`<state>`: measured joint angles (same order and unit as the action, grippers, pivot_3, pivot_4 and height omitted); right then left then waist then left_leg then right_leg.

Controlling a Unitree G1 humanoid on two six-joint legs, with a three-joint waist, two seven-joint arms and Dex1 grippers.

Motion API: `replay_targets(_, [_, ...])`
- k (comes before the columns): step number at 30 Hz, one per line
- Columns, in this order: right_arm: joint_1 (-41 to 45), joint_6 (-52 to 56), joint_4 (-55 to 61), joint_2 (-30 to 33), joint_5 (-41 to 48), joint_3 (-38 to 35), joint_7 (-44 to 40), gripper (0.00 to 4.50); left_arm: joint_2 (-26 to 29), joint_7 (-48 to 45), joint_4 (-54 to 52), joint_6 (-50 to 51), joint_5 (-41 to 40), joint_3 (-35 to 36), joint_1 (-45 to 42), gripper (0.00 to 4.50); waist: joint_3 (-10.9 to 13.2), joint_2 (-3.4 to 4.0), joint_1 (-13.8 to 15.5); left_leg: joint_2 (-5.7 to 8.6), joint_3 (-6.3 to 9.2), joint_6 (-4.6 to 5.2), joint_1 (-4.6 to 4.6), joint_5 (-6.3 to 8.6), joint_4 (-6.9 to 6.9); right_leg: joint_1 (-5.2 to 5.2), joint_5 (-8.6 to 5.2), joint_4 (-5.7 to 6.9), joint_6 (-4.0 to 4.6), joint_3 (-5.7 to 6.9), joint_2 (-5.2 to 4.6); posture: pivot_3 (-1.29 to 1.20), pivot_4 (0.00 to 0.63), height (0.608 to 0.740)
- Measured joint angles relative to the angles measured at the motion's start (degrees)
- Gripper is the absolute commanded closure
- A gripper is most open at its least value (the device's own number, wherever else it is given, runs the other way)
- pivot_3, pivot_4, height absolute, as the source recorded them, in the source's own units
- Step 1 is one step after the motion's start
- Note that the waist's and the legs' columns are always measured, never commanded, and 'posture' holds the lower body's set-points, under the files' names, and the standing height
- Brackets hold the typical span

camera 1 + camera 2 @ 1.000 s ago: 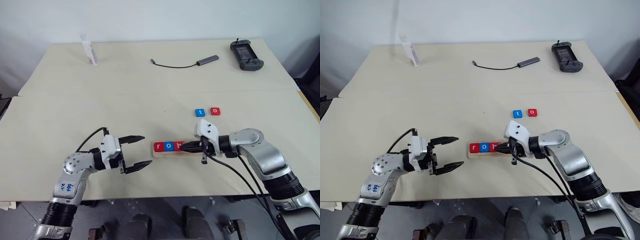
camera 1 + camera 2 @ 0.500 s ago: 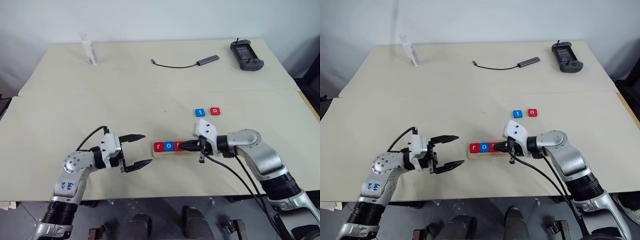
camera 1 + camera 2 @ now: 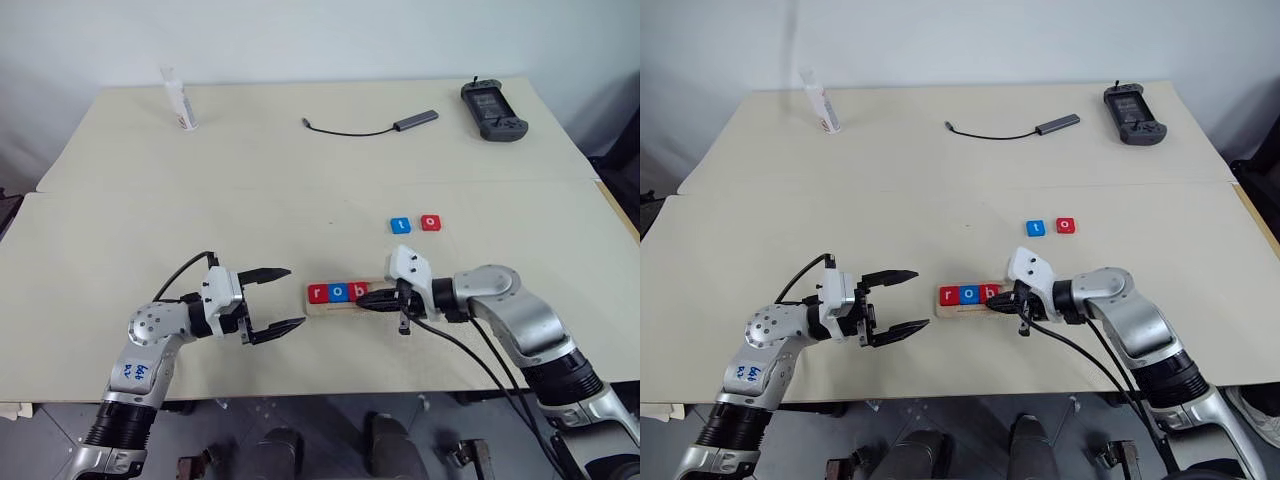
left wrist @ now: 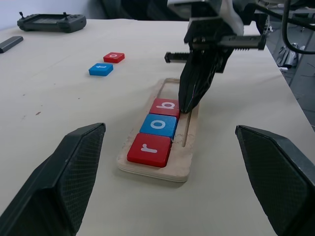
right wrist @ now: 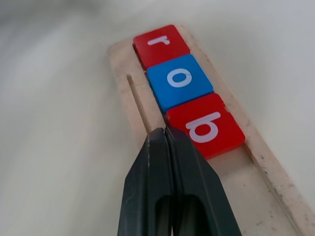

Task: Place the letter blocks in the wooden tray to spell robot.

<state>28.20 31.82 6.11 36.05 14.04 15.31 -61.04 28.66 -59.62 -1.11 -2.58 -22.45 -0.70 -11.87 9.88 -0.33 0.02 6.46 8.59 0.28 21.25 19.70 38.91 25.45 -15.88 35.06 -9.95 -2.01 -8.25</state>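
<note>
**Tray at 3 of 5 tiles**

Table (image 3: pixel 300 190): largest item. Left gripper (image 3: pixel 278 298), lower left, jaws wide, empty. Right gripper (image 5: pixel 162 135), pinched together, empty, tips at tray rim beside "b". Wooden tray (image 4: pixel 183 147), lower centre, holds r, o, b. Loose blue "t" (image 3: pixel 400 225) and red "o" (image 3: pixel 430 222) above it. Risk: closed tips nudging "b" (image 5: pixel 206 126) askew.

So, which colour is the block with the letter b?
The b block is red, clearest in the right wrist view.
</note>
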Motion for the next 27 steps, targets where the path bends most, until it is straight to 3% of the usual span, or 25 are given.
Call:
replay_targets(6, [0.21, -0.5, -0.58, -0.28, 0.28, -0.23, -0.01, 4.47, 0.0, 0.0, 0.04, -0.07, 0.06, 0.0, -0.01, 0.0, 0.0, 0.0, -0.02, 0.0, 0.0, 0.0, 0.0, 0.0, 0.0, 0.0, 0.0, 0.0, 0.0, 0.0, 0.0, 0.0, 0.15, 0.74])
replay_targets(10, [-4.21, -0.33, 4.53, 1.5, 4.54, -4.84, -1.03, 4.31, 0.01, -0.01, 0.07, -0.17, 0.14, 0.04, -0.05, 0.0, 0.0, 0.0, 0.34, 0.03, 0.02, 0.01, 0.01, 0.01, -0.03, 0.0, 0.0, -0.02, 0.0, 0.0, -0.02, 0.0, 0.15, 0.74])
replay_targets(14, [-11.55, 0.5, 9.76, 3.66, 9.52, -15.22, 0.44, 3.28, 0.31, -0.35, 0.12, -0.41, 0.15, 0.2, 0.31, 0.0, 0.0, 0.0, 1.31, 0.03, 0.0, 0.05, 0.01, 0.03, -0.01, -0.02, 0.0, -0.05, 0.0, 0.0, -0.02, 0.0, 0.15, 0.74])
replay_targets(18, [-25.89, -9.44, 11.86, 3.56, 8.56, -27.22, 3.62, 2.0, 1.42, -1.52, 1.49, -0.77, 0.12, 0.73, 0.83, 0.0, 0.0, 0.0, 1.9, 0.01, -0.06, 0.05, -0.01, 0.05, -0.06, -0.03, 0.0, -0.06, 0.0, 0.02, 0.01, 0.0, 0.15, 0.74])
replay_targets(24, [-37.68, -19.96, 9.34, -0.49, 7.72, -40.25, 9.89, 0.12, 1.6, -2.75, 3.75, -1.22, -0.02, 1.72, 0.11, 0.0, 0.0, 0.0, 1.32, -0.12, -0.29, 0.04, -0.19, 0.06, -0.03, -0.11, 0.01, -0.03, -0.01, -0.02, 0.06, 0.0, 0.15, 0.74])
replay_targets(27, [-40.56, -23.07, 7.49, -2.67, 8.07, -43.77, 11.89, 0.03, 1.54, -3.24, 4.64, -1.22, -0.12, 1.94, -0.69, 0.0, -0.01, 0.01, 1.25, -0.21, -0.41, 0.01, -0.24, 0.07, -0.04, -0.1, 0.01, -0.02, -0.02, -0.05, 0.12, 0.0, 0.15, 0.74])
